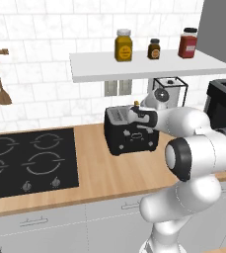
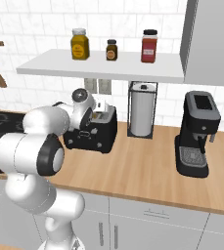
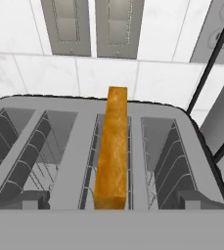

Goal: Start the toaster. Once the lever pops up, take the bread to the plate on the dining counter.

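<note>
The black toaster (image 1: 129, 141) (image 2: 91, 137) stands on the wall-side wooden worktop, right of the hob. My gripper (image 1: 135, 116) (image 2: 99, 115) hovers just over its top and points down at the slots. In the hand view the toaster's silver-grey slots (image 3: 55, 146) lie close below. The bread (image 3: 112, 151), a golden-brown slice seen edge-on, stands upright in one of the middle slots. My gripper (image 3: 111, 202) is open, its fingertips (image 3: 28, 200) wide apart on either side of the slice and not touching it. The plate and the dining counter are out of view.
A black hob (image 1: 30, 160) lies left of the toaster. A paper towel holder (image 2: 142, 110) and a black coffee machine (image 2: 197, 134) stand to its right. A white shelf (image 1: 134, 66) with three jars hangs above. Wall outlets (image 3: 91, 27) sit behind the toaster.
</note>
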{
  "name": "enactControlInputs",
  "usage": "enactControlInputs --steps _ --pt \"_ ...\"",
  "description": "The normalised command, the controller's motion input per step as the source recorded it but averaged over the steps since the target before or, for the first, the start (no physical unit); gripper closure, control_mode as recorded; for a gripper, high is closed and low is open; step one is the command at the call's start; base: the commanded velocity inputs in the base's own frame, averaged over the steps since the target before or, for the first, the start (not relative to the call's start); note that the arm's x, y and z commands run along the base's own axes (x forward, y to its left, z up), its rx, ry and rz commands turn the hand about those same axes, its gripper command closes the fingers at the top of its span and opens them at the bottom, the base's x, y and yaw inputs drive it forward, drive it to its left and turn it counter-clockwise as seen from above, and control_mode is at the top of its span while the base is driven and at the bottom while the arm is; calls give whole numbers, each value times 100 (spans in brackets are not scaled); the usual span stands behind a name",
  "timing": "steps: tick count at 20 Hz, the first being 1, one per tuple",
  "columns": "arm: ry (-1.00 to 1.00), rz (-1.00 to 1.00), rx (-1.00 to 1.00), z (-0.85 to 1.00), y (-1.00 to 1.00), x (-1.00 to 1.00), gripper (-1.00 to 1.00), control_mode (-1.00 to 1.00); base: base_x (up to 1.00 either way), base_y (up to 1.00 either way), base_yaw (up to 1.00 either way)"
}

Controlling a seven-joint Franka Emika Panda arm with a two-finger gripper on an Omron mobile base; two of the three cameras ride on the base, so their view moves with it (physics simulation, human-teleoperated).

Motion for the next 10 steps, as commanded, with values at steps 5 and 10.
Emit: enactControlInputs --steps 5,10 --pt "0 0 0 -6 0 12 -100 -100 0 0 0" --pt "0 0 0 -4 0 13 -100 -100 0 0 0"
